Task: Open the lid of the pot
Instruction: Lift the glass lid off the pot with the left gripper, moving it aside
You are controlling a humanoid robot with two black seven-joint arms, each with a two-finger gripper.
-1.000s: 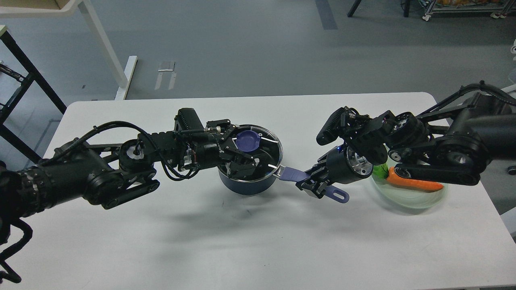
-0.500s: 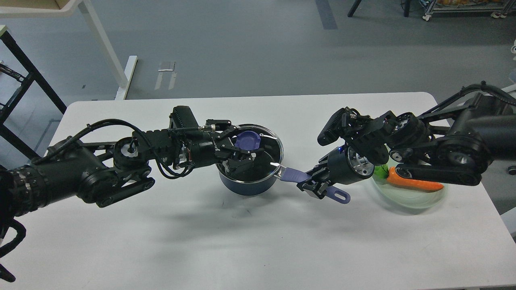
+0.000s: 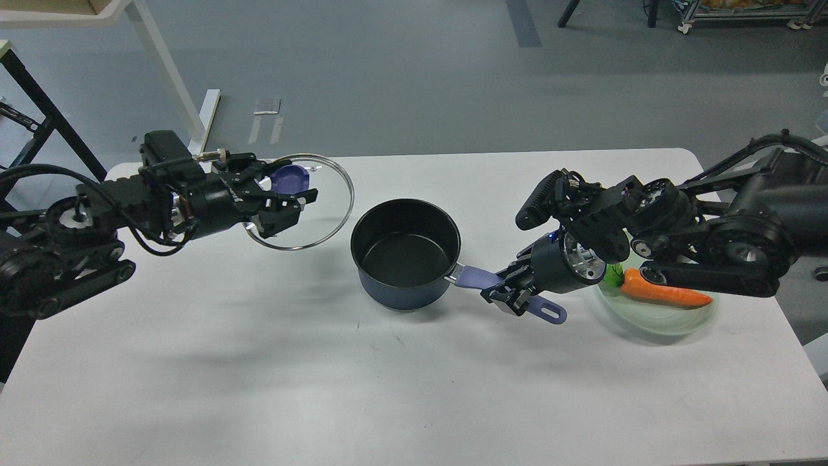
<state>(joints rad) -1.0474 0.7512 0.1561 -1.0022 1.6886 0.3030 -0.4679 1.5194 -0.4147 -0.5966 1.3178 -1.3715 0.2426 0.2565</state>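
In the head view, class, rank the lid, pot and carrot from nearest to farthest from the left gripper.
1. Lid: held by its knob in the left gripper.
2. Pot: mid-table, to its right.
3. Carrot: far right, on the plate.

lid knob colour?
Purple, on the round clear glass lid held by the left gripper; the knob shows best in the head view.

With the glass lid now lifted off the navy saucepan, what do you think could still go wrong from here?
The left gripper holds the clear glass lid only by its purple knob, tilted above the white table; it might slip. The right gripper clamps the navy saucepan's lavender handle, so pulling away could drag it.
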